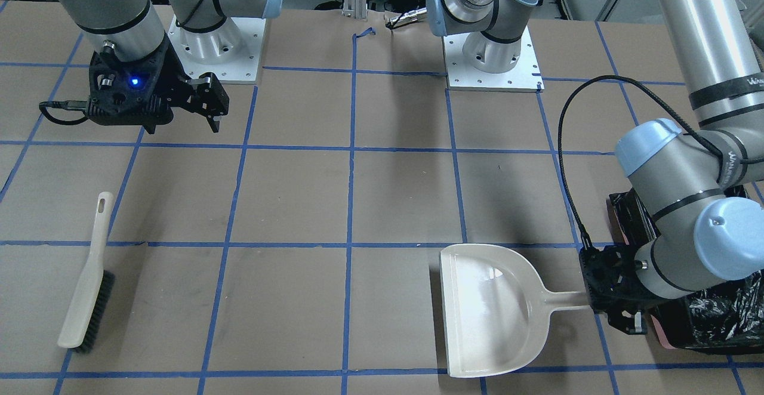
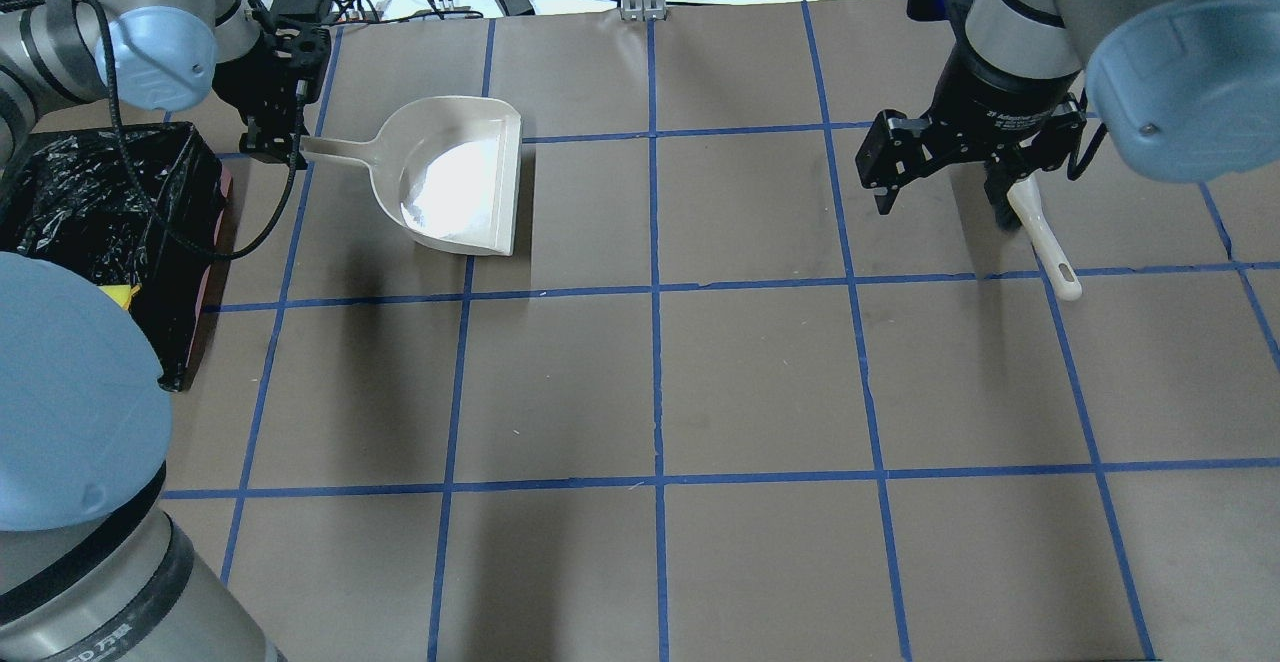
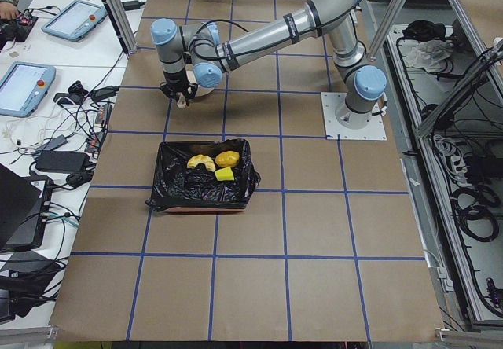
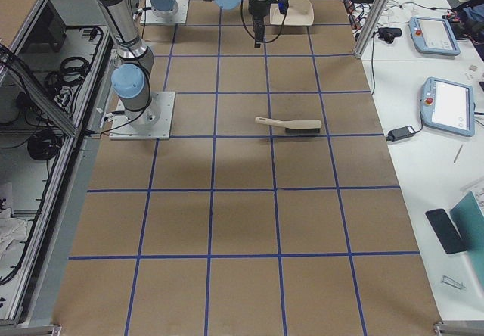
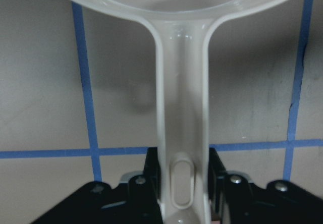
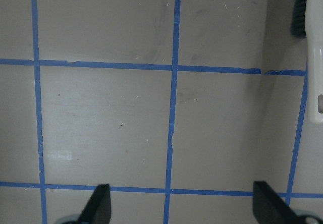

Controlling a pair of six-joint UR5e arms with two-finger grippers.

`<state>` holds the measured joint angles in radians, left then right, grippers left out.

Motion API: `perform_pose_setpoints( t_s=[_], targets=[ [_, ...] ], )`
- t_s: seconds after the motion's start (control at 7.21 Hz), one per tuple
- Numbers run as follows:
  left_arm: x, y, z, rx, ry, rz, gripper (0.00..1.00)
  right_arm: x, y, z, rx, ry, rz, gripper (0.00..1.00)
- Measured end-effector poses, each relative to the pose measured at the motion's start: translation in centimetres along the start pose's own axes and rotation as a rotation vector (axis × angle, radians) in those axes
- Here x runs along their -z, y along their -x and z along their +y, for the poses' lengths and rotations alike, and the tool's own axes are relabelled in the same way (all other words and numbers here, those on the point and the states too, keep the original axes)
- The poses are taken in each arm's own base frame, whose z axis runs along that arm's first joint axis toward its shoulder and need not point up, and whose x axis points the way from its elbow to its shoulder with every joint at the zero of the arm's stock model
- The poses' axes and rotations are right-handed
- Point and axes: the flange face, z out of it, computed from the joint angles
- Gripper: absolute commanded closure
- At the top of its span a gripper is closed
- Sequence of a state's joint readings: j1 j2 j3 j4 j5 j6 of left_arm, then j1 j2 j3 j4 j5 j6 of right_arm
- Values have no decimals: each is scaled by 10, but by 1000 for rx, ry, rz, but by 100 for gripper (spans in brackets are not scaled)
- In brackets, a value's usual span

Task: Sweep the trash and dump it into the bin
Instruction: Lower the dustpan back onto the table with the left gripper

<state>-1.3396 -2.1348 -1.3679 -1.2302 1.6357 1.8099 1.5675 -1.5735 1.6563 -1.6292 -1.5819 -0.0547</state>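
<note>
The bin [image 3: 177,188], lined with a black bag, holds the croissant [image 3: 201,163], the potato [image 3: 228,159] and the yellow sponge [image 3: 224,174]. The bin also shows at the overhead view's left edge [image 2: 90,202] and in the front view [image 1: 716,314]. My left gripper [image 2: 275,147] is shut on the handle of the beige dustpan [image 2: 455,177], which is held empty above the table next to the bin. In the left wrist view the fingers [image 5: 151,171] clasp the handle [image 5: 181,108]. My right gripper [image 2: 940,197] is open and empty above the table.
A beige hand brush [image 1: 89,287] with dark bristles lies on the table beside my right gripper; it also shows in the overhead view [image 2: 1040,242] and at the right wrist view's edge [image 6: 314,67]. Brown paper with a blue tape grid [image 2: 655,292] covers the table.
</note>
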Motion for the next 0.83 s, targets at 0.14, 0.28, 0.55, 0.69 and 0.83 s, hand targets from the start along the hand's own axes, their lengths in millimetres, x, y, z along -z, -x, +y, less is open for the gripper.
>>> perform_pose_setpoints(
  t_s=[0.14,0.28,0.55,0.69,0.83],
  targets=[
    [-9,-1,-4,-1,-1,7,90,-1,-1,0,0,4,10,0],
    [-16,-5,-8,-6,-1,8,75,0,-1,1,-2,4,10,0],
    [-21,-14,-12,-10,0,-3,33,4,0,3,-7,-6,3,0],
    [-20,-16,-14,-8,-1,-12,33,4,0,4,-11,-6,3,0],
    [-14,-16,-14,-6,-1,-26,34,4,0,4,-13,-5,4,0]
  ],
)
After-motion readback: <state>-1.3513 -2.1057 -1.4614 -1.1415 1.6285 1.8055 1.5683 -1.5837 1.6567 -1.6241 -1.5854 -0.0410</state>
